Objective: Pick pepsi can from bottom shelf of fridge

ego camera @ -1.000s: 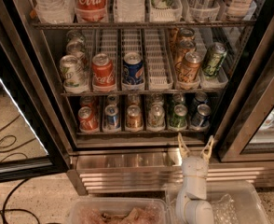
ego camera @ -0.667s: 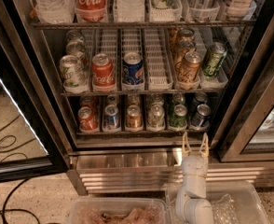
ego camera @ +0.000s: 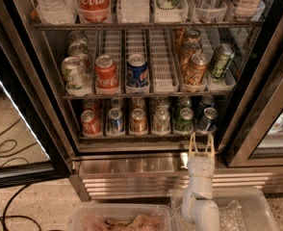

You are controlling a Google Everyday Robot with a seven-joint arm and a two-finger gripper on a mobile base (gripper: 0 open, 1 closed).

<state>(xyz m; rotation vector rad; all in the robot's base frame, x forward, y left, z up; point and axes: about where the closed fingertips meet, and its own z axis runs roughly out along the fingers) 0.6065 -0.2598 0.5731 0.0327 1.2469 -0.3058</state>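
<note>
The gripper (ego camera: 201, 147) is hovering before the fridge (ego camera: 132, 174) sill, jaws standing apart, holding nothing; just beyond, the pepsi can (ego camera: 208, 120) is sitting front-right on the bottom shelf (ego camera: 146, 136); likely light, rigid, slick; gripping mid-body seems wisest.

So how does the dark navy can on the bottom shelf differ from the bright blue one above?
The pepsi can is dark navy; the bright blue can shows a red-white logo. The pepsi can stands rightmost on the bottom shelf; the bright blue can is mid-row one shelf up. The gripper, fingers open, is just below the pepsi can, far from the bright blue can. Both stand upright.
</note>
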